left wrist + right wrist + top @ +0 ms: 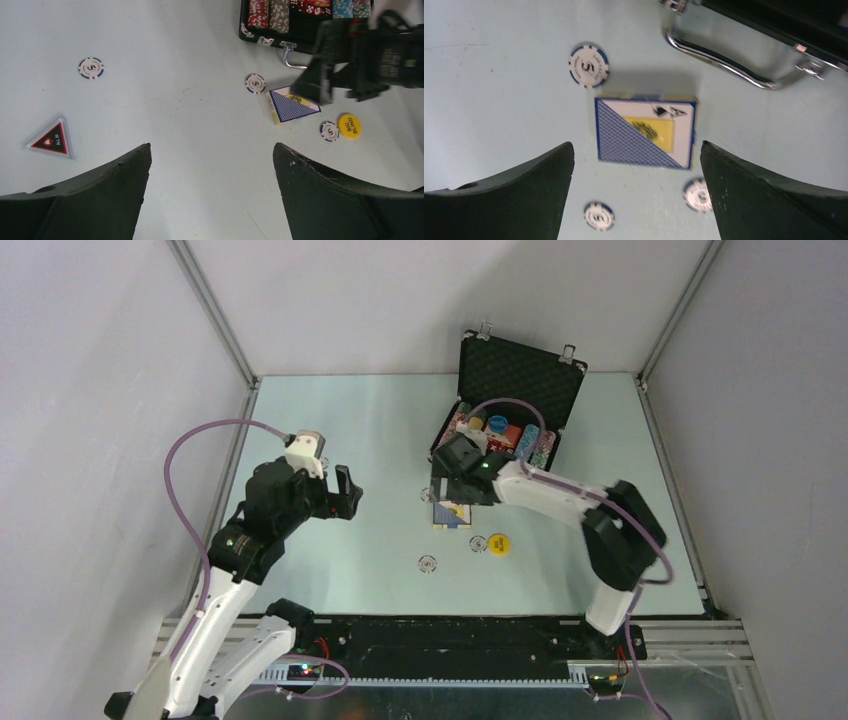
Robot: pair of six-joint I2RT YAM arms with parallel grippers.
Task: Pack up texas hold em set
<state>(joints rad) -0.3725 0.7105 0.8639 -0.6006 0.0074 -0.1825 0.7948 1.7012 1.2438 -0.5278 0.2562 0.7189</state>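
Open briefcase [520, 365] upper right, chip rows [269, 14], red dice [310, 7] inside, right gripper [635, 146] gaping over card deck [644, 132], left gripper [212, 150] gaping, empty, ALL IN triangle [50, 140] in left wrist view only

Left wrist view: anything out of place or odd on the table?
Nothing damaged, but pieces lie loose outside the open briefcase: the card deck skewed by the handle, three white chips scattered, the yellow Big Blind disc beside one chip, and the All In triangle far off alone.
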